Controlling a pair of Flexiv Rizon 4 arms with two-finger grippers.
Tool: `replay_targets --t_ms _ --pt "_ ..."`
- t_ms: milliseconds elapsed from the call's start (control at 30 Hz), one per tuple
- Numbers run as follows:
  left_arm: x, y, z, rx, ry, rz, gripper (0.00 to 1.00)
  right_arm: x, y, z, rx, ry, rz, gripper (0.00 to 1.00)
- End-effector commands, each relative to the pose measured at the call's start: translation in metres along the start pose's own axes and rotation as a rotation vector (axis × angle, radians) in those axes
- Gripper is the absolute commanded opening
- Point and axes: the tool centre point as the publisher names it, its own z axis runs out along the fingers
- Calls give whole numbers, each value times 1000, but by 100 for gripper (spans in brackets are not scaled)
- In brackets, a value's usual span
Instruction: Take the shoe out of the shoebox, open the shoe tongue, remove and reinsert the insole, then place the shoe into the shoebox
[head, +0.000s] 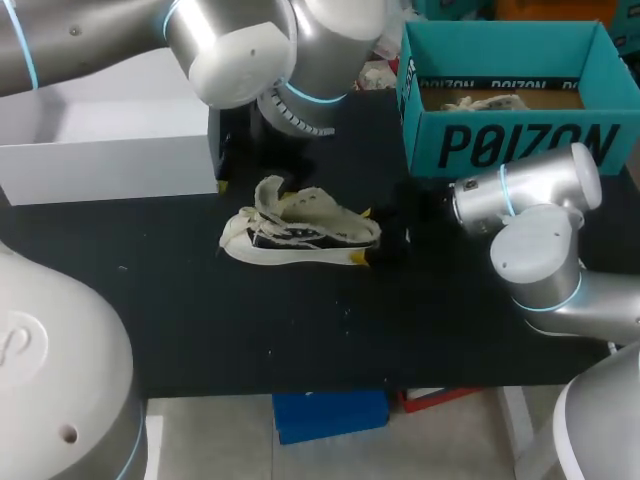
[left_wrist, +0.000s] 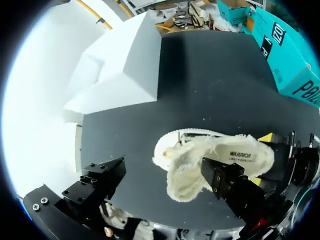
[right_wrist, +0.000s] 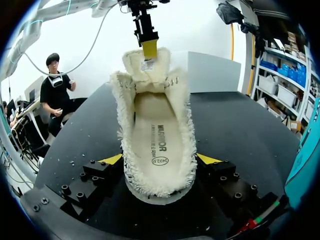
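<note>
A cream canvas shoe with a white sole sits upright on the black table. My right gripper is shut on its heel, one yellow-tipped finger on each side. From the right wrist view I look straight into the shoe, whose cream insole lies flat inside. The tongue stands folded up. My left gripper hangs open over the front of the shoe, and one yellow fingertip rests at the tongue's top. The teal shoebox stands at the back right.
A white open box sits at the back left, close beside my left gripper. Another cream shoe lies inside the teal shoebox. Bare black table stretches in front of the shoe to the near edge.
</note>
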Motion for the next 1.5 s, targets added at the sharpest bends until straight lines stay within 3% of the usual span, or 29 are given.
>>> replay_targets --t_ms 33,67,100,133,167,267,400,467,500,1100,1300,1400,1500 --pt "-8 -4 -12 39 184 232 69 0 -1 2 3 -1 1 0" --pt "-5 -7 -15 15 290 374 23 0 -1 2 3 -1 1 0" --pt "-4 -9 -16 10 324 424 2 0 -1 2 3 -1 1 0" --pt "-1 -12 -16 -4 389 506 0 0 -1 2 3 -1 1 0" --pt "0 -14 -18 -39 500 644 0 0 -1 2 3 -1 1 0" --pt "11 -13 -22 -14 589 935 0 0 -1 2 3 -1 1 0" --pt "19 -17 -32 -45 720 1108 0 0 -1 2 3 -1 1 0" --pt "26 -20 -34 -60 664 1101 0 0 -1 2 3 -1 1 0" --pt "35 -23 -35 -102 556 1013 0 0 -1 2 3 -1 1 0" --pt "35 -23 -35 -102 556 1013 0 0 -1 2 3 -1 1 0" --pt "48 -22 -44 61 600 1288 0 0 -1 2 3 -1 1 0" --pt "53 -22 -46 96 662 1363 0 0 -1 2 3 -1 1 0" --pt "58 -17 -48 70 693 1437 0 0 -1 2 3 -1 1 0"
